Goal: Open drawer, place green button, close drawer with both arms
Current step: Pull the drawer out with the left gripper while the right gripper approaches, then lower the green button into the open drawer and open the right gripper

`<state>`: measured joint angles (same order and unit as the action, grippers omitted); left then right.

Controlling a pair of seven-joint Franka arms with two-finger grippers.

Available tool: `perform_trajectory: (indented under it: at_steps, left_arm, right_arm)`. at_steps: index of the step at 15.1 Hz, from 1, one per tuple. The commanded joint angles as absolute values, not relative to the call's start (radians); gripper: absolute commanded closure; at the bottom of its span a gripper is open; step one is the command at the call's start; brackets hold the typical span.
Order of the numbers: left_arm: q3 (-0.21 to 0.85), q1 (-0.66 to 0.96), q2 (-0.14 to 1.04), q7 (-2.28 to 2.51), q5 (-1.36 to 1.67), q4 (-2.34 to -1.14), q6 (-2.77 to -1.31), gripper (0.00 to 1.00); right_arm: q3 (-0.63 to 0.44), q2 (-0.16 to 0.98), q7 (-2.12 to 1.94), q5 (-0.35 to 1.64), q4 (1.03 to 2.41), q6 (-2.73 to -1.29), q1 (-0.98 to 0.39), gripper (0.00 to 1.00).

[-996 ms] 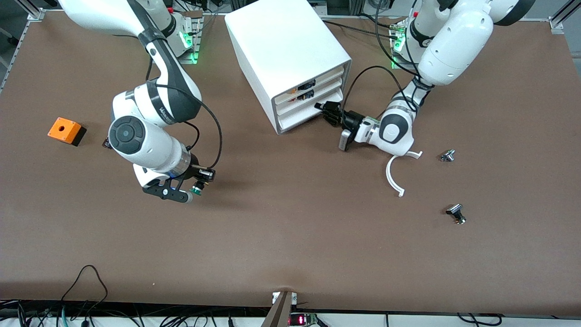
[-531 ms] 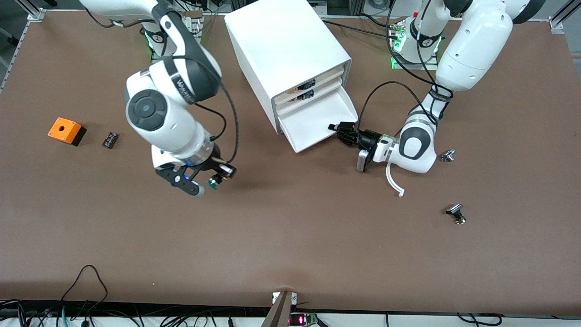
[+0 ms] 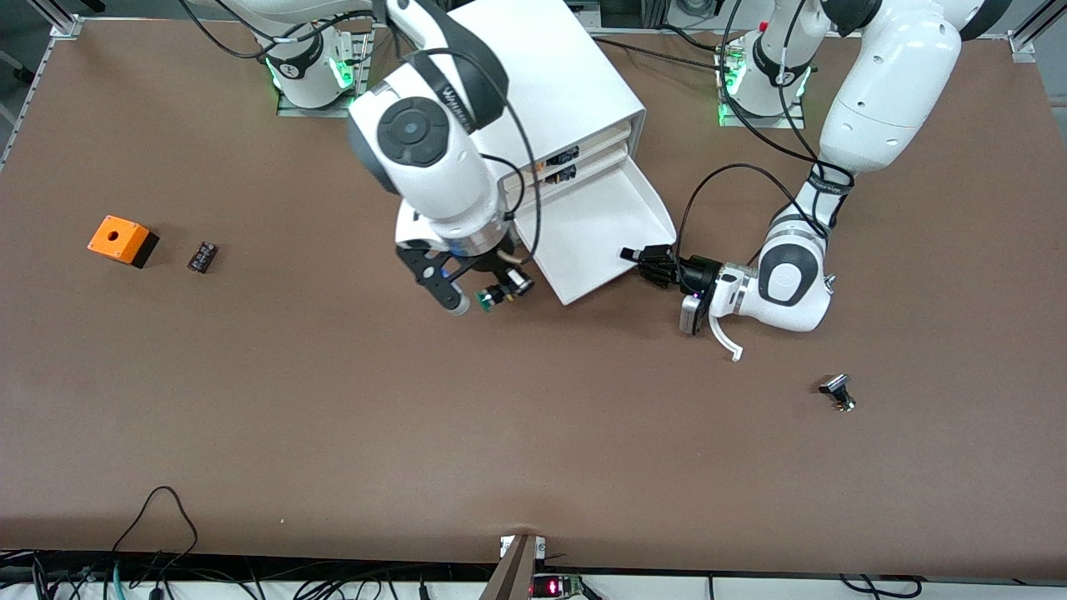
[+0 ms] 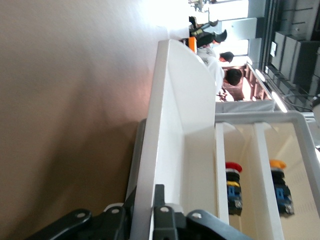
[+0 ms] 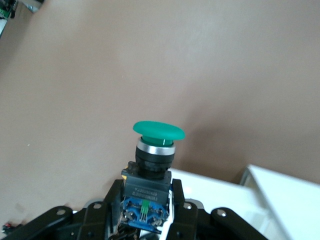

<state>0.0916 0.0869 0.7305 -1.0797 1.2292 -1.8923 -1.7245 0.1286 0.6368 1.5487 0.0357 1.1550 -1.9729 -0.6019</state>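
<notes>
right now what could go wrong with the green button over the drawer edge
1. The right gripper holds the green-capped push button by its black body over the table beside the pulled-out white bottom drawer, not over it; releasing now would likely miss.
2. The left gripper is at the drawer's front wall; its moving could shift the tray.

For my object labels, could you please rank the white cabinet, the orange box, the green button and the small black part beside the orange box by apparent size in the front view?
1. White cabinet
2. Orange box
3. Small black part and green button: too alike to rank; the button is partly hidden in the right gripper.
</notes>
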Motion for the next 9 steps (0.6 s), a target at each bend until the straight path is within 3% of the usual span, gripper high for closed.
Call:
perform_trajectory:
  at_steps: [1,9]
  left_arm:
    - [0.081,0.077,0.724,-1.042,1.229,-1.862,-1.727,0.0]
    - [0.028,0.078,0.58,-0.682,0.967,-1.804,-1.726,0.0]
  right_arm:
    - [0.114,0.698,1.67,0.006,1.108,-2.017,-0.681,1.0]
    - [0.112,0.808,1.963,-0.087,1.109,-2.134,-0.822,1.0]
